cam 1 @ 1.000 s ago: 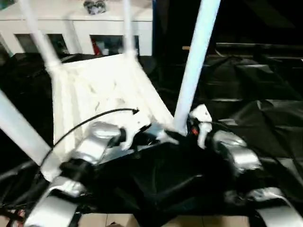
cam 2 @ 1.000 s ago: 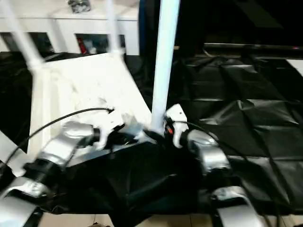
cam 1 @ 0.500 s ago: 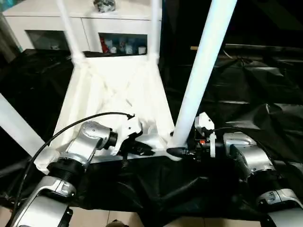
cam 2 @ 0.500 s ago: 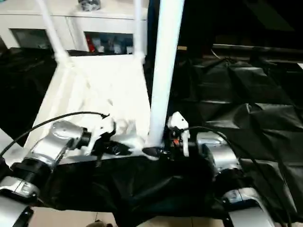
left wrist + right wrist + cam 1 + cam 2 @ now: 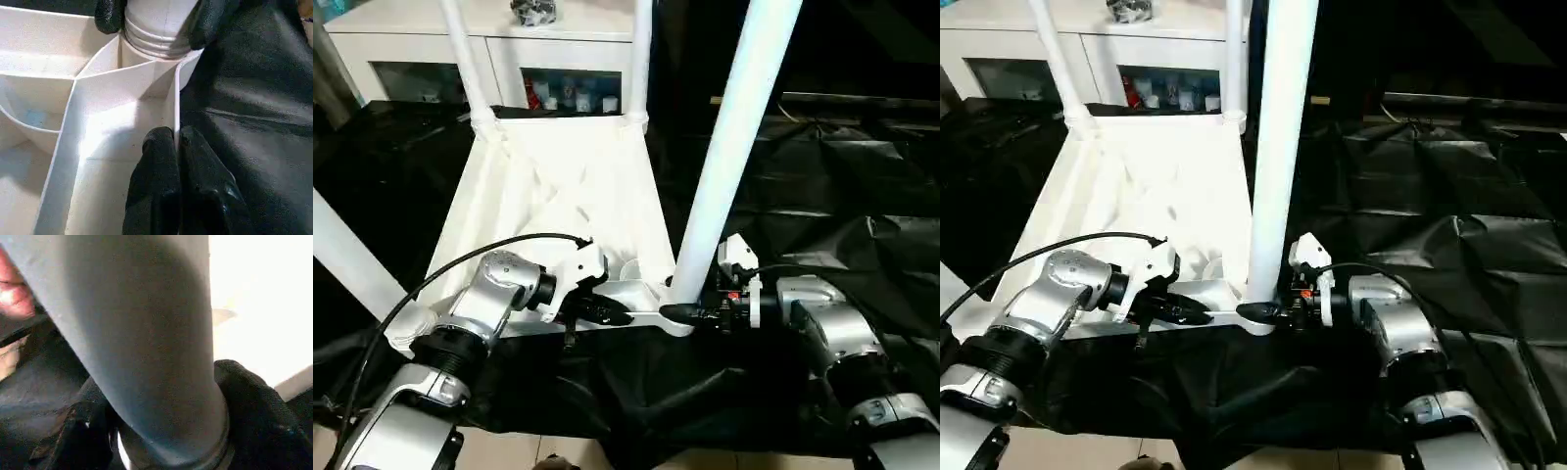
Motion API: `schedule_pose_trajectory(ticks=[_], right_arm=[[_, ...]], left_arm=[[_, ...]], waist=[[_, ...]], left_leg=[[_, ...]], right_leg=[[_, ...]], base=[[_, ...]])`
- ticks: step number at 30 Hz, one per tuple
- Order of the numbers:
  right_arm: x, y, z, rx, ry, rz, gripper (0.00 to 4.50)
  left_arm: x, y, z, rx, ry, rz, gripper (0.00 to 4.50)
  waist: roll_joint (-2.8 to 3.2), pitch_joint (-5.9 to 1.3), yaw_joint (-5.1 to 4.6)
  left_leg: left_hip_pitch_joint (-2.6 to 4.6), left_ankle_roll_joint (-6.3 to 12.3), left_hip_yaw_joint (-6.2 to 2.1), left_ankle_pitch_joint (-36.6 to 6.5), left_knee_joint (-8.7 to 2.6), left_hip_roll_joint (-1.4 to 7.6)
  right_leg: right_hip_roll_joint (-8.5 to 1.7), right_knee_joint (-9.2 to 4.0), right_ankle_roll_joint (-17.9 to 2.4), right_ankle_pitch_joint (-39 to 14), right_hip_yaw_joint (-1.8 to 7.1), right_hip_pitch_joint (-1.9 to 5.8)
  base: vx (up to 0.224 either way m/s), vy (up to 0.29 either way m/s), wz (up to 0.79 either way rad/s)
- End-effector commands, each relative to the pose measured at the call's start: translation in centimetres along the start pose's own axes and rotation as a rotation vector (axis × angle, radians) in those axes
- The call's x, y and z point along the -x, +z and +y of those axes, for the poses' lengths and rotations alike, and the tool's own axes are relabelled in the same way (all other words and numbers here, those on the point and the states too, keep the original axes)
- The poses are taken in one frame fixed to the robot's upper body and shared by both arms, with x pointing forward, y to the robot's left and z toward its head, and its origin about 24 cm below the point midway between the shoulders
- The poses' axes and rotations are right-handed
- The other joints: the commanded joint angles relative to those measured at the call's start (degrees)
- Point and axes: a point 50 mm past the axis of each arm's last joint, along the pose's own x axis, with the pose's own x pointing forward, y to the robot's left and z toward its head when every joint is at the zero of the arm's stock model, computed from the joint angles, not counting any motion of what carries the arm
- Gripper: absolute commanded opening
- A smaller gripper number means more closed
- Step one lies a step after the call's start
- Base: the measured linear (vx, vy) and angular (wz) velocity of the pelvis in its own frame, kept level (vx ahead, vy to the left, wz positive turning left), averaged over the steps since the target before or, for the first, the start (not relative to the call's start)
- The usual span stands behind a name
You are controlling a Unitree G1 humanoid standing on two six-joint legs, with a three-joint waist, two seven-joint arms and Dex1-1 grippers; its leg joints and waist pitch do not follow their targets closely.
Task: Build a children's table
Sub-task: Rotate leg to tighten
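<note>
White plastic table top [image 5: 558, 196] lies upside down on black sheeting [image 5: 842, 196], legs up. Left gripper [image 5: 176, 147] pinches the near rim wall beside the near right corner socket. Right gripper [image 5: 690, 313] fingers clasp, apparently touching, that corner's leg [image 5: 729, 147] at its base.

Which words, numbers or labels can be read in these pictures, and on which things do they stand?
None can be read.
The table top and its legs bear no print.
The items behind the cabinet glass are too small to read.
</note>
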Motion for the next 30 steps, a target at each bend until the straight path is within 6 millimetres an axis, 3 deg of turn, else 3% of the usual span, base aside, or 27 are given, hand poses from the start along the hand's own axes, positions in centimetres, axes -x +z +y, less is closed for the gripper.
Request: schedule_pose_trajectory(ticks=[1,5,8,11,12,16,21,25,30], right_arm=[[-1.2,-1.3,-0.2,-0.046,-0.119,0.027,2.65],[-2.2,-1.9,-1.1,-0.106,-0.317,0.036,2.65],[-3.1,-2.3,-1.4,-0.140,-0.424,0.051,2.64],[-4.8,-1.9,-1.1,-0.195,-0.480,0.001,2.64],[-5.3,-1.7,-0.8,-0.189,-0.456,-0.016,3.20],[-6.2,-1.3,-0.1,-0.177,-0.394,-0.032,3.51],[-4.9,-0.6,-0.5,-0.076,-0.335,-0.040,3.77],[-3.8,-0.2,-0.6,0.028,-0.264,-0.028,3.77],[-1.8,-0.1,0.2,0.074,-0.030,0.006,3.77]], left_arm=[[-1.1,1.7,0.6,0.004,0.083,-0.094,0.00],[-2.2,2.3,1.1,0.031,0.190,-0.103,0.00],[-3.1,2.8,1.5,0.072,0.279,-0.127,0.00],[-4.4,3.6,1.2,0.096,0.315,-0.158,0.00],[-4.7,3.7,1.0,0.096,0.313,-0.164,0.00],[-5.2,4.1,0.4,0.079,0.274,-0.174,0.00],[-4.5,3.7,-0.1,0.038,0.178,-0.174,0.00],[-3.8,3.4,-0.7,0.002,0.095,-0.172,0.00],[-2.5,2.7,-1.3,-0.027,-0.026,-0.147,0.00]], waist=[[-0.51,-3.11,-0.39],[-0.55,-2.93,-1.52],[-0.44,-2.95,-1.98],[-0.42,-3.15,-2.47],[-0.42,-3.18,-2.49],[-0.46,-3.25,-2.51],[-0.45,-3.19,-2.69],[-0.44,-3.33,-2.56],[-0.66,-3.24,-1.44]], left_leg=[[0.83,0.98,-0.67,-13.7,-3.72,1.48],[0.90,-0.17,-0.93,-15.9,-3.97,1.21],[0.96,0.14,-0.86,-16.1,-3.86,1.12],[0.72,0.81,-0.81,-14.7,-3.74,1.08],[0.65,1.20,-0.83,-14.3,-3.72,1.09],[0.47,2.34,-0.75,-12.9,-3.59,1.04],[0.47,2.54,-0.77,-14.1,-3.64,1.14],[0.41,3.80,-0.55,-12.0,-3.32,1.20],[0.50,5.08,-0.37,-11.5,-3.27,1.57]], right_leg=[[-2.78,-4.36,-12.8,-11.9,1.82,2.38],[-2.88,-5.06,-11.1,-17.8,1.80,2.37],[-2.68,-5.25,-10.8,-17.9,1.82,2.20],[-2.55,-4.94,-11.4,-14.4,1.83,2.31],[-2.53,-4.88,-11.6,-13.4,1.79,2.41],[-2.41,-4.62,-12.2,-10.3,1.73,2.60],[-2.52,-4.75,-12.3,-11.3,1.76,2.63],[-2.35,-4.33,-13.6,-7.1,1.78,2.60],[-2.19,-3.99,-14.2,-6.0,1.65,2.63]], base=[[0.000,0.000,0.00],[0.000,0.000,0.00],[0.000,0.000,0.00],[0.000,0.000,0.00],[0.000,0.000,0.00],[0.000,0.000,0.00],[0.000,0.000,0.00],[0.000,0.000,0.00],[0.000,0.000,0.00]])
